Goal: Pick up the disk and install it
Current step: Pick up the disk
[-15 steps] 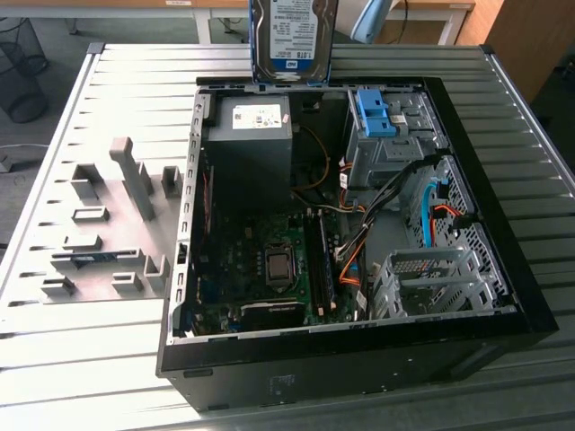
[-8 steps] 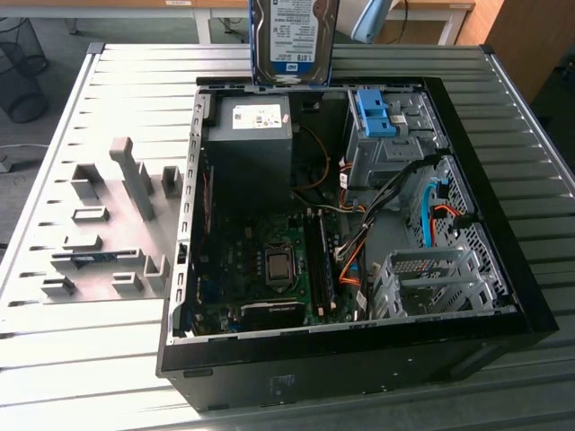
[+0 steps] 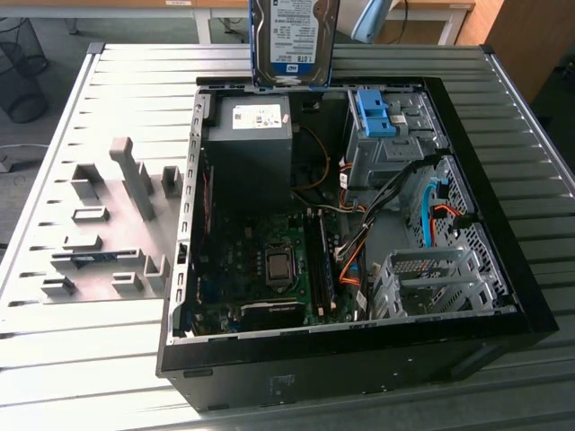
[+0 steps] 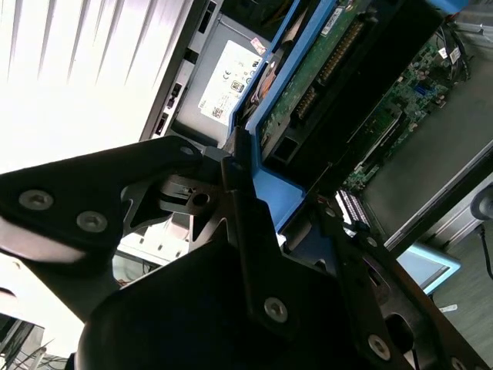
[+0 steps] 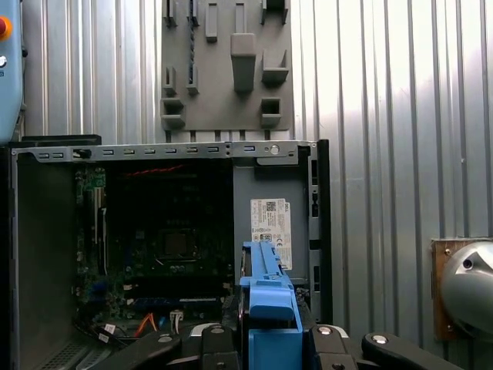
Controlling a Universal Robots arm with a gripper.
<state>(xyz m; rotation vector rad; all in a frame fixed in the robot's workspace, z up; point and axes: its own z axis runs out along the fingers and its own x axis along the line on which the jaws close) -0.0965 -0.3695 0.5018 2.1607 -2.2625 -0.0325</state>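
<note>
Ribbed metal tabletop (image 3: pixel 72 377) carries an open computer case (image 3: pixel 359 373). At the top centre of the exterior view, the disk (image 3: pixel 294 40) hangs upright above the case's far edge, label facing the camera. In the first wrist view the gripper (image 5: pixel 269 343) is clenched on the disk's blue rails.

I count one disk (image 3: pixel 294 40), one open computer case (image 3: pixel 359 364), one power-supply box (image 3: pixel 247 157) and one grey holder plate (image 3: pixel 117 214).

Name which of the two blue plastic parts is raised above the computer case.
The blue rails of the disk, held in the gripper above the case's rim. The other, the blue bracket, sits on the drive cage inside the case.
</note>
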